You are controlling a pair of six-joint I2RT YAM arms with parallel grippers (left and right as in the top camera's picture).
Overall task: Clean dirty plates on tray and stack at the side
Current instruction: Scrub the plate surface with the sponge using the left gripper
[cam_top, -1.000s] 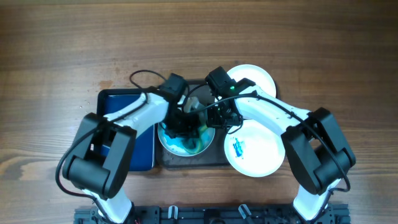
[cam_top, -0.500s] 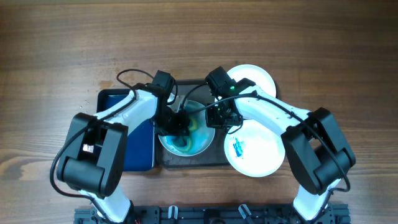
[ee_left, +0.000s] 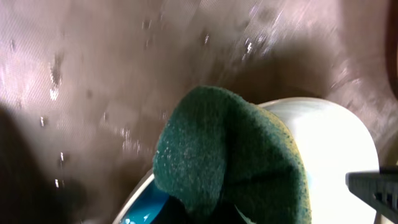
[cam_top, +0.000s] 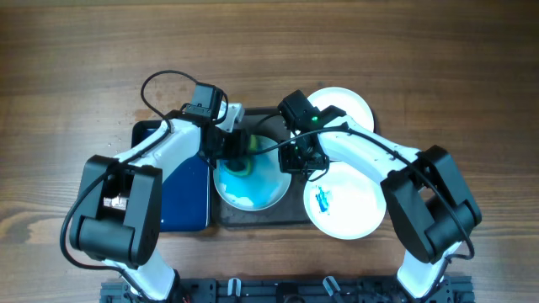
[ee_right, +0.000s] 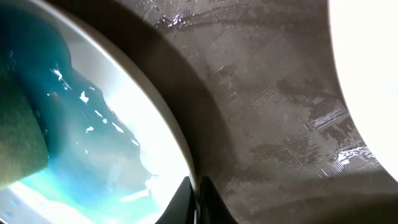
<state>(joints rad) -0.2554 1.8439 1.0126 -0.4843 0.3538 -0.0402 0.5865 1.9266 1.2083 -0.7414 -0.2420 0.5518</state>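
From above, the left pincer (cam_top: 229, 148) is closed on a green sponge (cam_top: 242, 162) and presses it on the far part of the blue-smeared plate (cam_top: 253, 192). This plate lies on the dark tray (cam_top: 253, 221). The right pincer (cam_top: 290, 158) is closed on the plate's right rim and steadies it. A second plate (cam_top: 354, 210), with a blue scribble, lies just to the right, and a third plate (cam_top: 349, 103), clean-looking, lies behind that one. How much of the tray is under them I cannot tell. The bench (cam_top: 421, 50) is grained wood. I think the thin rim may slip out of the right pincer if the sponge pushes hard, because everything looks wet; then the plate would slide or turn.

At the left wrist, the sponge fills the middle: a coarse, fibrous, soft pad, bent over the plate's smooth glossy edge. Its jaws are hidden here. The tray shows a fine woven grain with water drops. The sponge may run off the rim and carry blue liquid onto the tray.

At the right wrist, the jaws pinch the thin rounded rim at the bottom of the view. Blue liquid shines inside the shallow plate and could spill if the plate tips.
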